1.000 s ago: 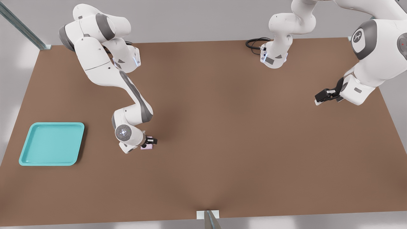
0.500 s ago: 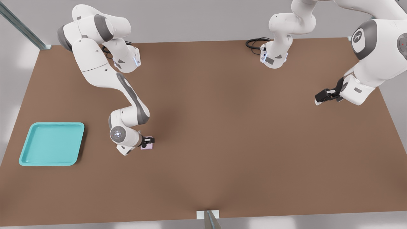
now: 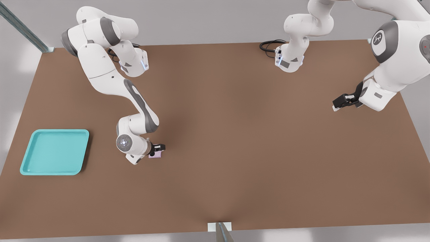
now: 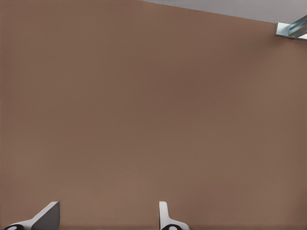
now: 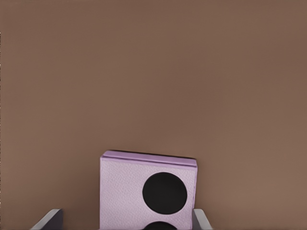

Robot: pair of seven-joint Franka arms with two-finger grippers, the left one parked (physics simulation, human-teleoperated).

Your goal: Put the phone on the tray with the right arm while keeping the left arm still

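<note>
End effector [image 3: 158,148]: low over the phone [image 3: 156,154], fingers spread either side, one well clear, nothing gripped | change: wrist has shifted slightly over the last second, settling on the phone | phone: flat on the bench [image 3: 235,134] | tray [image 3: 27,164]: well apart at the front view's left | next, likely: close, lift, carry.

Plain brown matte tabletop [image 4: 144,105], two whitish fingertips [image 4: 165,218] near the camera, silvery metal rail [image 4: 292,28] at its far edge.
</note>
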